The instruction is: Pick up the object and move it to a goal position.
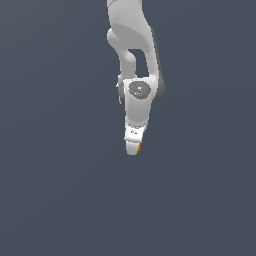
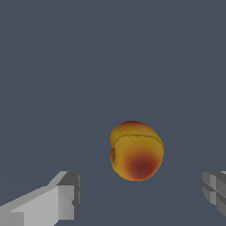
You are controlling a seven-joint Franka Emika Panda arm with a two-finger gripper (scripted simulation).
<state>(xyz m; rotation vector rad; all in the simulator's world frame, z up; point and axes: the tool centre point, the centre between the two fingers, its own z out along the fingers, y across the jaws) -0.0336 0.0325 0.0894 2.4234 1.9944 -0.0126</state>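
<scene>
Pincer spread over the small ball
Ball at 12 o'clock between the fingertips; it looks light, smooth, apt to roll — best pinched across its widest middle

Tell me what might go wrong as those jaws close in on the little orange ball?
1. The ball is round and lies off-centre between the open jaws, nearer one finger than the other, so it may get nudged and roll.
2. In the exterior view the gripper hides nearly all of the ball, so a miss would be hard to spot there.
</scene>
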